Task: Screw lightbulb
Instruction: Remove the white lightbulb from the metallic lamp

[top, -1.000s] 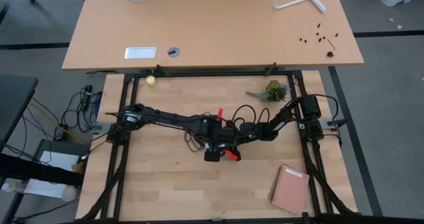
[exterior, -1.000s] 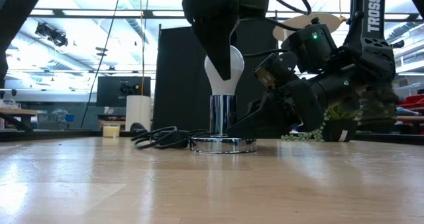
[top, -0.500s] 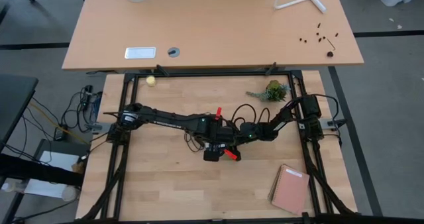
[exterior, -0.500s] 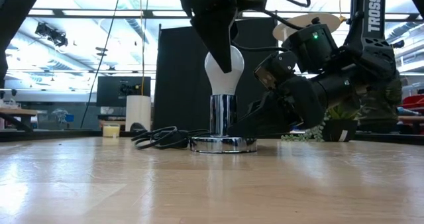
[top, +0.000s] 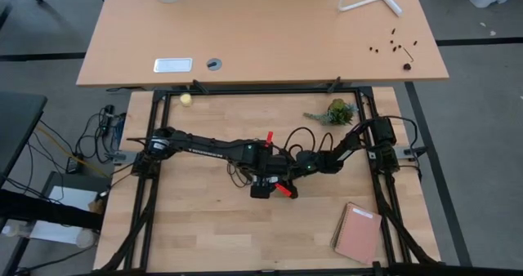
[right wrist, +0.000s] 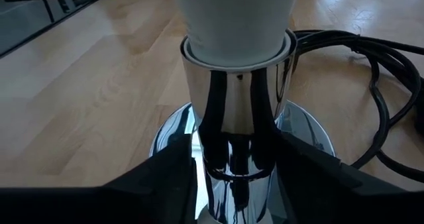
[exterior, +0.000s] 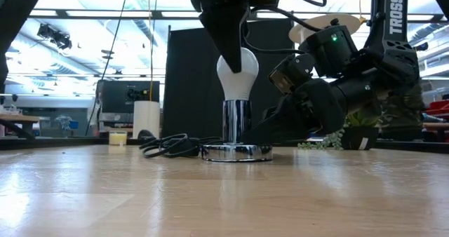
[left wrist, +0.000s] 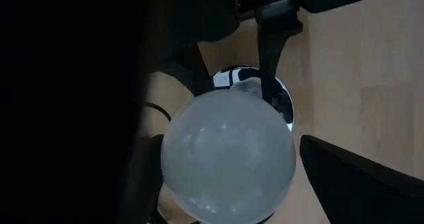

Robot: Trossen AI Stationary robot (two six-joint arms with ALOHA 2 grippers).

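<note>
Lightbulb (exterior: 237, 70) sits upright in the chrome socket (exterior: 236, 121), mid-counter (exterior: 224, 195). Left tool (exterior: 226, 51) comes down from above, fingers spread around the glass; can't tell if it's actually gripping. Right tool (right wrist: 235, 177) straddles the socket stem low down, unclear if clamped or loose. Step: twisting the bulb in. Next likely: brace the base, turn the bulb.
</note>
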